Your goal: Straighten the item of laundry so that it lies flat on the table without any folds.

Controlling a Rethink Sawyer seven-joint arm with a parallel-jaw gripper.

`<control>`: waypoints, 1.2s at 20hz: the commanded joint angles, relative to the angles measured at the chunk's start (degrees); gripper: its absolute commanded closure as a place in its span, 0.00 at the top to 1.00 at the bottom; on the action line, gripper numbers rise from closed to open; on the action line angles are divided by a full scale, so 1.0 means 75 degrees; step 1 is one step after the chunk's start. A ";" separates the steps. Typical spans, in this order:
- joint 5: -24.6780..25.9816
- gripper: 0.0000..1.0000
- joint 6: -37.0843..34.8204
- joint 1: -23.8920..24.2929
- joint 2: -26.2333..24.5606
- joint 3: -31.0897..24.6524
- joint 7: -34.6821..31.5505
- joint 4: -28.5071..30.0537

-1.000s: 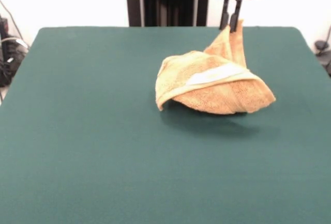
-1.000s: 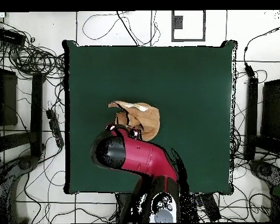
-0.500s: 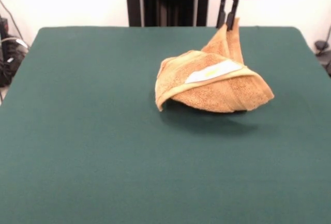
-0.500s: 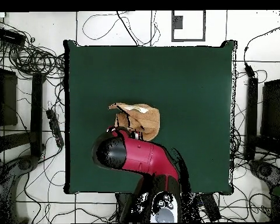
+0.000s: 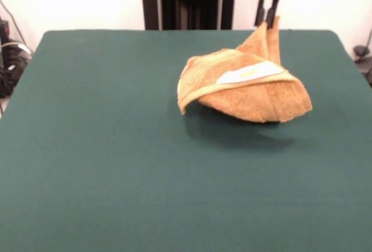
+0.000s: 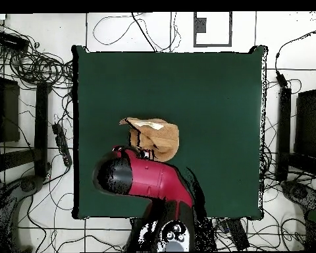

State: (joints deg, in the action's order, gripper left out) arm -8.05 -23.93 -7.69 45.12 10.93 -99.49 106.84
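Front view: gripper pinches corner of towel, lifting it; towel hangs crumpled, folded, above table

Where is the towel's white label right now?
In the front view, the white label lies across the top of the bunched orange towel, right of the table's centre, just below the gripper pinching a raised corner.

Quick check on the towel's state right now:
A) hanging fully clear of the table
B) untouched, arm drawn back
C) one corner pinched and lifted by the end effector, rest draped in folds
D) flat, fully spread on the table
C: in the front view the end effector is shut on a raised corner of the towel, whose folded body, white label showing, sags toward the table.
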 commanded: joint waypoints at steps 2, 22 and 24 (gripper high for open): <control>-0.0007 0.00 -0.2635 -0.1109 0.1185 0.0351 -0.1954 0.0127; -0.0106 0.00 -0.1316 0.1072 0.0664 -0.0978 0.0362 0.0402; -0.0042 0.00 0.0036 0.1908 -0.0110 -0.1801 0.0810 0.0629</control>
State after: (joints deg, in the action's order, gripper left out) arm -7.46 -37.09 -2.62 55.23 11.78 -99.49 105.87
